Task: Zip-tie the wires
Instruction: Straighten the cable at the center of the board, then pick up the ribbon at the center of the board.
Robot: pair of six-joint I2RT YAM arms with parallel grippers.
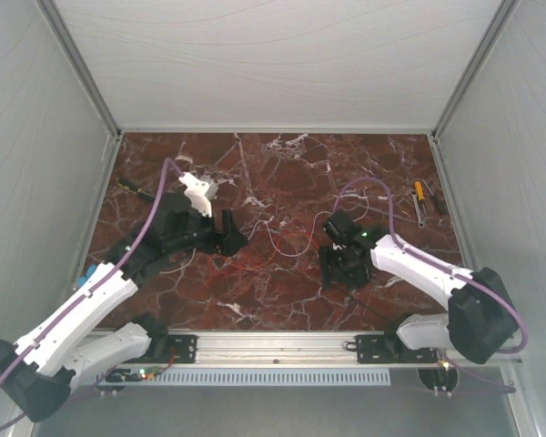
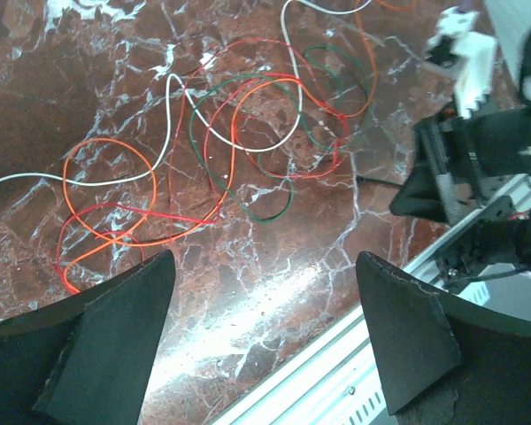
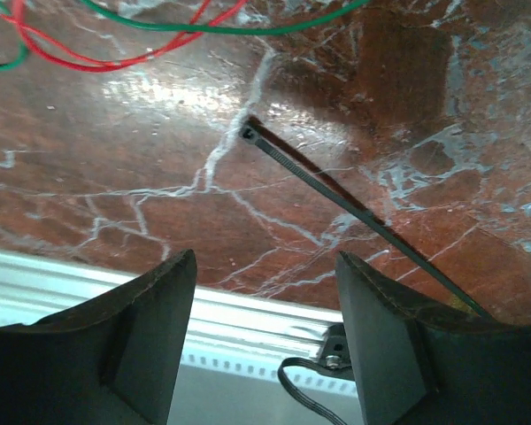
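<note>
The marble tabletop [image 1: 282, 164] carries everything. The wires [image 2: 239, 133] are spread flat on it in loose, overlapping loops of red, orange, white and green, between the two arms. The left fingers [image 2: 115, 345] are set wide apart high above the wires, with nothing between them. The right fingers [image 3: 142, 345] are likewise spread and empty. The zip tie [image 3: 336, 199] lies flat near the wires, on their right-arm side, with its head end nearest them and touching none.

The wires are judged light, limp and springy, likely to slip apart unless they are gathered where several loops cross. The zip tie is judged light, thin and smooth, and awkward to lift off a flat surface. A pinch near mid-strip is suggested, so that head and tail are left free.
</note>
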